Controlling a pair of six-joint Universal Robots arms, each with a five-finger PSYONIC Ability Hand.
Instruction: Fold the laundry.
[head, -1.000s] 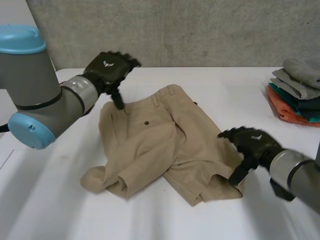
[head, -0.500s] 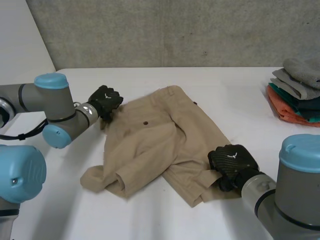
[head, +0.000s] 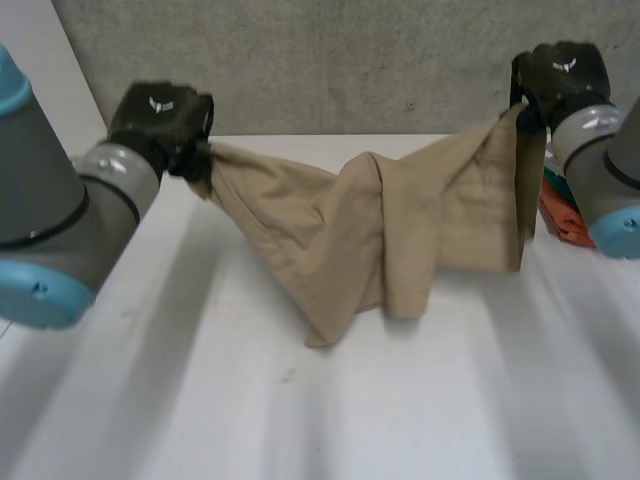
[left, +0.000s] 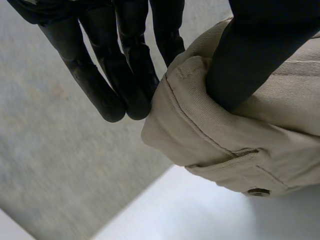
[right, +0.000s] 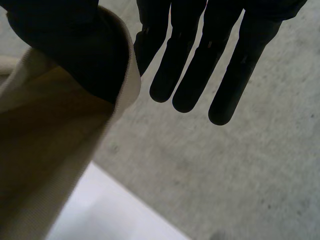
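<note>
Lifted off the table (head: 300, 410) in half a sec: tan shorts (head: 380, 220), which lay spread flat w/ both arms' hands down on them, now hang stretched btwn the two arms above the table's far half. Left robot hand (head: 160, 118) has gone from the garment's far-left edge up to the far left of the scene. Right robot hand (head: 560, 72) has swung from the near-right hem up to the far right, higher than the left. Cloth sags in the middle in twisted folds, w/ the lowest fold pointing down at the table; contact w/ the surface cannot be told.

Left wrist view: left robot hand (left: 125, 65) pinches a seamed edge of the tan shorts (left: 235, 135) btwn thumb and straight fingers, w/ a button (left: 258, 191) on the cloth near the thumb. Right wrist view: right robot hand (right: 200, 60) has its thumb clamped over an edge of the tan shorts (right: 45, 150), fingers straight beside it.

Stack of folded clothes (head: 556, 218), orange and teal, sits at far right, mostly behind the right arm. Grey concrete wall (head: 350, 60) stands behind. Small white mark on the back of each hand, too small to read.
</note>
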